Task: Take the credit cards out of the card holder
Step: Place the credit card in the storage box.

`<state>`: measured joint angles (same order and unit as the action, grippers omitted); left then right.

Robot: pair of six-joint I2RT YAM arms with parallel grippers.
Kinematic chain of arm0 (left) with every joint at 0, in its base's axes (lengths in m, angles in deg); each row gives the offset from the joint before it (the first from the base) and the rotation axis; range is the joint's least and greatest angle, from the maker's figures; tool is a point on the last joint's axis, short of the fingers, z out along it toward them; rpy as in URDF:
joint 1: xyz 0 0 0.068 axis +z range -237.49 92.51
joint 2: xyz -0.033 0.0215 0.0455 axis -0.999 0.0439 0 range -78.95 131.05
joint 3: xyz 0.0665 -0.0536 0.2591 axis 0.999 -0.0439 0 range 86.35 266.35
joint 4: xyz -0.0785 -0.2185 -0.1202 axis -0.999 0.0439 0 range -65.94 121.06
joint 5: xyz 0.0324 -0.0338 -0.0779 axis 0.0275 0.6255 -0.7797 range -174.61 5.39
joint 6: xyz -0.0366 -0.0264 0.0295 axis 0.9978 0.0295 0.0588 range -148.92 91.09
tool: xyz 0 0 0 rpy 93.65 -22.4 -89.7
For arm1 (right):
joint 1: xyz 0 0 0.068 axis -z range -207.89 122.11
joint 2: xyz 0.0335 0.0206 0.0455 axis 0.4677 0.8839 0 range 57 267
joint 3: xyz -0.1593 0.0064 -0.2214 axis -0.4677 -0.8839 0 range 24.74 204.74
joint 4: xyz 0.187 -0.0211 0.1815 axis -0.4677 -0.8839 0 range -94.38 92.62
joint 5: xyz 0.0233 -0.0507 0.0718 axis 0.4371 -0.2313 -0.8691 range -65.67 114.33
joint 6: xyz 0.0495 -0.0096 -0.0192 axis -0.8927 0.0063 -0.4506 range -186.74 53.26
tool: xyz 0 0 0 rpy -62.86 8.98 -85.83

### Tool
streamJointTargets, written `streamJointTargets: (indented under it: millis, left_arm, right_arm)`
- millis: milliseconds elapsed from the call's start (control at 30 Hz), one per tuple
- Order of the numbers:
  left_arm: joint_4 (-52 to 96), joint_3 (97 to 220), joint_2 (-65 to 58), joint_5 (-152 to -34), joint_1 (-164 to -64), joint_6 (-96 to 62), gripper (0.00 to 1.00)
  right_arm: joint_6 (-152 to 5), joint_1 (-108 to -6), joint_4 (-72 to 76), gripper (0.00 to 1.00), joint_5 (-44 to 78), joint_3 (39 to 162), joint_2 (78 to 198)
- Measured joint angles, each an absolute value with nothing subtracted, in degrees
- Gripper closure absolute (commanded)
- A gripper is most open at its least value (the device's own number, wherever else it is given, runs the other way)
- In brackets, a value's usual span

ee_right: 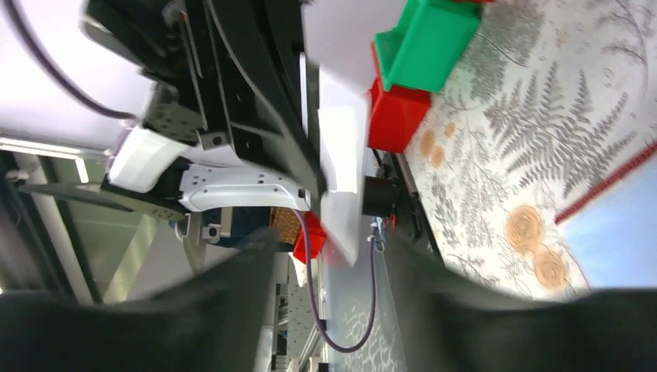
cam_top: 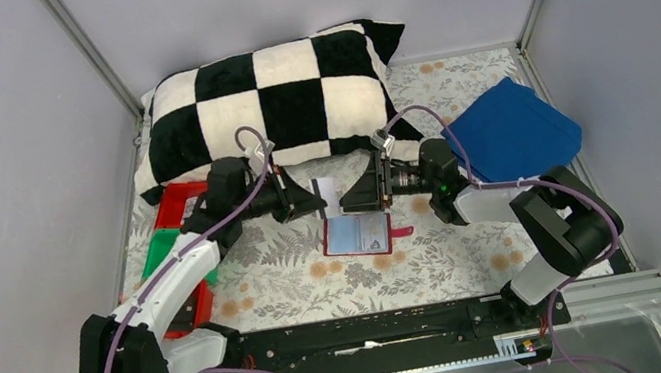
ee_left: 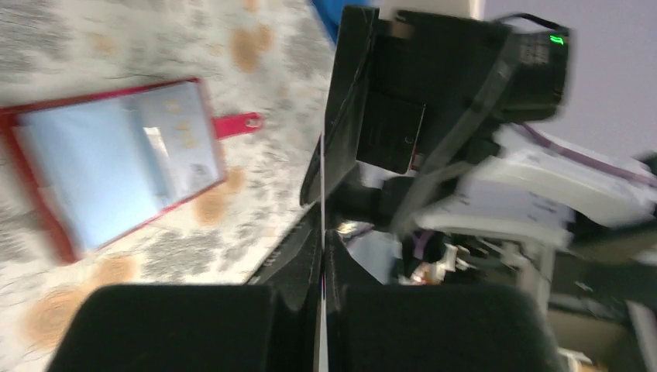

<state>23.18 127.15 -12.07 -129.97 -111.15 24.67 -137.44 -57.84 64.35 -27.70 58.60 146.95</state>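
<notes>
Looking down from overhead, I see the red card holder [cam_top: 358, 235] lying open and flat on the fern-print table cover [cam_top: 363, 282]. Its strap tab [cam_top: 402, 231] points right, and it sits just nearer the arm bases than my two grippers. Only that view shows both arms whole: each elbows outward and reaches in toward the middle, with the fingers facing each other in front of a checkered pillow [cam_top: 290, 92]. Between them stands a pale credit card [cam_top: 325, 190], lifted clear of the holder.

My left wrist camera shows that card edge-on, as a thin white line pinched between the closed-up fingers of my left gripper [ee_left: 323, 248]. My right wrist camera shows its broad face instead, with a green tray [ee_right: 422, 39] and a red tray [ee_right: 395, 116] behind it.

My right gripper [ee_right: 331, 263] has its fingers spread apart, and the card's near end reaches into the gap. Whether either finger touches it I cannot tell.
</notes>
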Motion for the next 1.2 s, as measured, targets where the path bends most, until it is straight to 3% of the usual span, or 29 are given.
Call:
streamJointTargets:
  millis: [100, 300, 433, 600, 833, 1200]
  left_arm:
    - [35.90, 133.40, -11.66, -121.19, -110.40, 19.12, 1.00]
    - [64.18, 159.06, -4.77, -89.45, -110.21, 10.05, 1.00]
    - [78.67, 167.50, 1.04, -68.73, -110.08, 11.99, 1.00]
    - [96.62, 175.17, 12.23, -53.63, -109.77, 21.61, 1.00]
    - [104.77, 177.92, 18.28, -47.73, -107.10, 34.74, 1.00]
    - [106.76, 186.73, 25.52, -51.05, -94.27, 45.78, 1.00]
  right_arm:
    - [-131.56, -57.75, 54.89, 0.11, -26.65, 58.91, 144.35]
    - [-113.57, -57.62, 26.02, 0.09, -16.60, 66.41, 136.57]
    - [-107.01, -57.45, 17.73, 0.09, -12.88, 68.11, 134.23]
    - [-104.65, -57.45, 13.12, 0.09, -12.36, 67.70, 134.29]
    - [-104.28, -57.45, 12.29, 0.09, -12.60, 66.60, 134.60]
    - [-104.28, -57.45, 12.36, 0.09, -13.34, 66.08, 135.87]
